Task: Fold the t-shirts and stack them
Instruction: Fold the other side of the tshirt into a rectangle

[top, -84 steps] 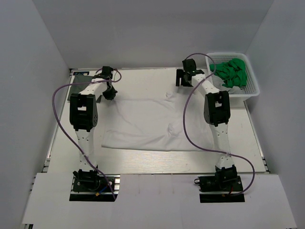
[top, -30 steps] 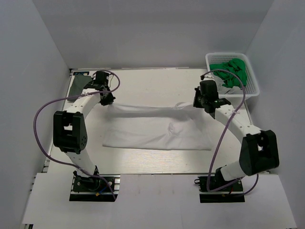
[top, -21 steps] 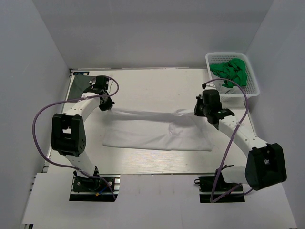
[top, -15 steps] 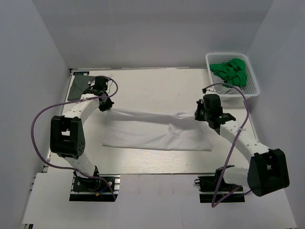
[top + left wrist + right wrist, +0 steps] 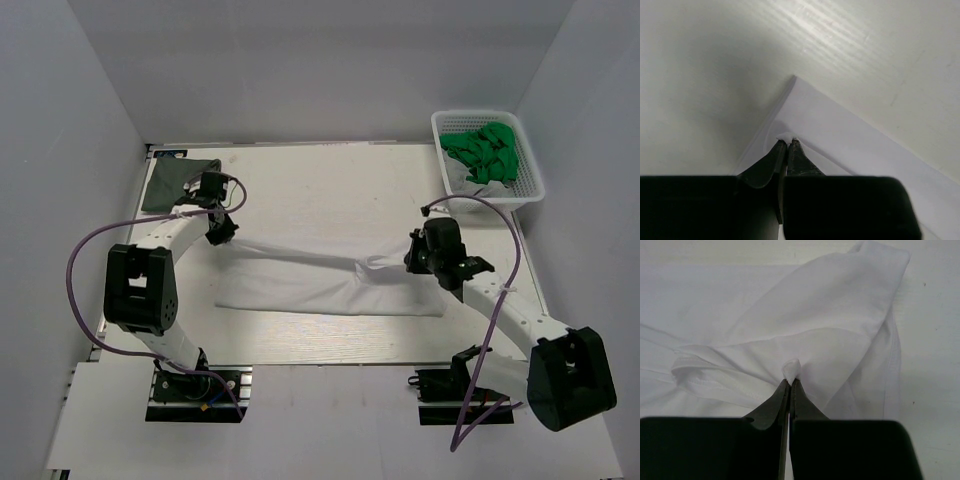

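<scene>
Your table [image 5: 330, 345] carries the white t-shirt [image 5: 320, 290] across its middle. Its near part lies flat, and its far edge is lifted into a taut band that slants from far left to nearer right. The dark grey-green t-shirt [image 5: 172, 183] sits in the far left corner, apart from the white one. The basket [image 5: 532, 182] at far right holds bright green crumpled pieces [image 5: 485, 150]; I cannot tell what they are.

The left gripper [image 5: 222, 232] is clamped on the left end of that band. In its wrist view the tips pinch only a sliver of the corner. The right gripper [image 5: 415, 255] is clamped on the right end. Its wrist view shows a small tuft between the tips, with bunched cloth and a seam crowding just beyond.

Watch these, biggest first:
- The band is skewed, so if you bring both ends toward the near hem at this angle, the fold will likely land crooked.
- The band looks tight, and pulling the ends further apart could drag the flat layer along the table.
- The bunched cloth on the right may get trapped inside the fold as a lump.
- Both pinches are thin, and a quick move could pull either one free, the left sliver first, I judge.
</scene>
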Robot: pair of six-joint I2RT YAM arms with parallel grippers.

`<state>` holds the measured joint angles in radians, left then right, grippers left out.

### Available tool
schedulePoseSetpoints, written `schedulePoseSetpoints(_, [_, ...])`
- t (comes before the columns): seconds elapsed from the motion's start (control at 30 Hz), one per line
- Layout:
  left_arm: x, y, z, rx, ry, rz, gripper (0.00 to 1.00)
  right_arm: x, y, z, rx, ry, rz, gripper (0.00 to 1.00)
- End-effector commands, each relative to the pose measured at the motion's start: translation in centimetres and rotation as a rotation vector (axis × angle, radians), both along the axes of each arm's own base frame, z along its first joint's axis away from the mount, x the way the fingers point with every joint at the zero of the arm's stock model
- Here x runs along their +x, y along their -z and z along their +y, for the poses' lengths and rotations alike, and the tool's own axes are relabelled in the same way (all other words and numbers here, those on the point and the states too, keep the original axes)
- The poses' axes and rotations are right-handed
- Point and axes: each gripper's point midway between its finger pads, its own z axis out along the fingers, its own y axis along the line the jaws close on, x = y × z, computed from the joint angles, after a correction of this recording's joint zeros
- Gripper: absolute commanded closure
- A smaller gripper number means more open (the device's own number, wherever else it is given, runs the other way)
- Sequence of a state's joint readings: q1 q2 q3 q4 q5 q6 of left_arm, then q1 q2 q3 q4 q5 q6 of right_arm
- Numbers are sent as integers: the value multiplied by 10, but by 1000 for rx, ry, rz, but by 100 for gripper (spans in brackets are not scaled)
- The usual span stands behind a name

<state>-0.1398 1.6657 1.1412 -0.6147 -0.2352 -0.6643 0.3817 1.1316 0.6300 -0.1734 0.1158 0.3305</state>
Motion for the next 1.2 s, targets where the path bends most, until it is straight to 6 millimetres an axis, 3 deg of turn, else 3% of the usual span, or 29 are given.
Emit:
schedulePoseSetpoints(0.0, [-8, -6, 0, -20, -30, -45, 100, -12, 20, 2, 4, -8, 39, 100])
schedulePoseSetpoints(0.1, [-17, 4, 2, -22, -61, -20, 98, -24, 37, -1, -3, -3, 88, 99])
schedulePoseSetpoints(0.17, [-26, 9, 7, 2, -82, 10, 85, -36, 46, 3, 7, -33, 133, 81])
schedulePoseSetpoints(0.2, [-37, 12, 11, 10, -111, 53, 76, -41, 47, 6, 18, -46, 153, 66])
schedulePoseSetpoints(0.23, [-41, 7, 16, 35, -139, 61, 47, -53, 52, 3, 8, -53, 197, 50])
schedulePoseSetpoints(0.27, [-41, -4, 19, 44, -160, 59, 27, -59, 52, 6, 21, -63, 216, 34])
schedulePoseSetpoints(0.3, [-47, -8, 23, 56, -209, 75, 4, -63, 51, 5, 22, -65, 229, 10])
schedulePoseSetpoints(0.33, [-65, -14, 37, 125, -255, 126, 0, -70, 45, 4, 25, -66, 233, 10])
schedulePoseSetpoints(0.4, [-65, -37, 50, 152, -330, 110, 0, -80, 35, 7, 51, -94, 261, 10])
schedulePoseSetpoints(0.43, [-70, -43, 53, 171, -333, 127, 0, -76, 19, 8, 68, -97, 202, 10])
schedulePoseSetpoints(0.47, [-57, -57, 51, 157, -336, 80, 0, -73, 11, 8, 67, -103, 179, 10])
schedulePoseSetpoints(0.5, [-52, -64, 51, 154, -330, 61, 0, -61, -13, 12, 84, -112, 110, 10])
schedulePoseSetpoints(0.53, [-47, -70, 43, 145, -286, 50, 0, -57, -22, 14, 89, -121, 85, 10])
schedulePoseSetpoints(0.57, [-30, -80, 33, 98, -243, -6, 0, -54, -27, 21, 107, -144, 84, 10])
schedulePoseSetpoints(0.6, [-22, -77, 24, 61, -197, -13, 0, -41, -47, 31, 142, -170, 20, 10])
schedulePoseSetpoints(0.67, [3, -80, -6, -69, -54, -90, 0, -35, -53, 54, 217, -255, 24, 10])
schedulePoseSetpoints(0.7, [7, -76, -26, -163, 10, -90, 0, -27, -58, 62, 244, -277, -2, 10])
schedulePoseSetpoints(0.73, [8, -72, -40, -204, 55, -97, 0, -34, -61, 77, 308, -330, 29, 10])
schedulePoseSetpoints(0.77, [17, -73, -57, -259, 113, -132, 0, -26, -54, 87, 327, -348, 52, 10])
schedulePoseSetpoints(0.87, [18, -55, -71, -300, 148, -97, 0, -28, -37, 101, 358, -390, 129, 10])
schedulePoseSetpoints(0.93, [12, -35, -83, -312, 173, -37, 0, -33, -12, 101, 337, -374, 229, 10])
schedulePoseSetpoints(1.0, [4, -22, -85, -308, 177, -1, 0, -37, 3, 96, 312, -344, 277, 10])
schedulePoseSetpoints(1.17, [-41, 47, -62, -203, 97, 195, 0, -59, 49, 65, 206, -213, 411, 10])
